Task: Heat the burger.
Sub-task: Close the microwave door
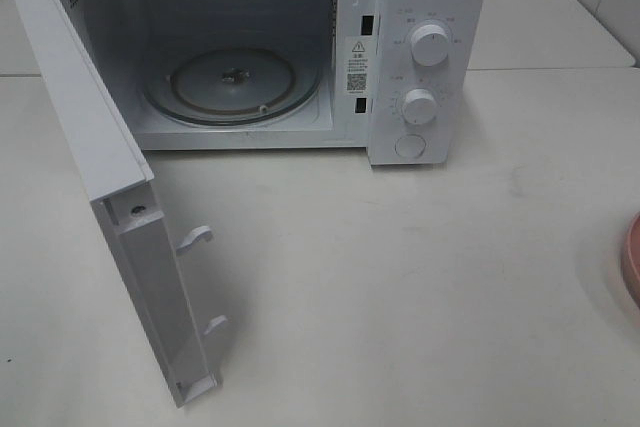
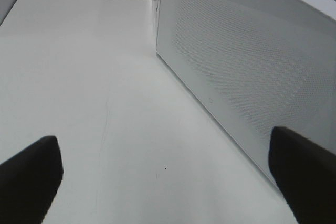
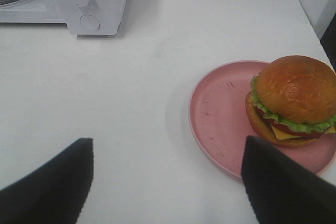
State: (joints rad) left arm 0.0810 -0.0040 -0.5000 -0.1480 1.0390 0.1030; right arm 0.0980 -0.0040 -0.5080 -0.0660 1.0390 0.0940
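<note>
- I see the microwave (image 1: 420,57) with its door (image 1: 110,197) swung fully out, so the glass turntable (image 1: 232,85) is clear to take the food
- The burger (image 3: 294,100) sits on the pink plate (image 3: 220,114), well apart from the oven
- My right gripper (image 3: 167,182) hangs spread and empty just short of that plate, probably lined up to grab
- My left gripper (image 2: 168,177) is spread wide too, grasping nothing, beside the perforated door
- A warning label (image 1: 358,65) by the cavity is too small to read
</note>
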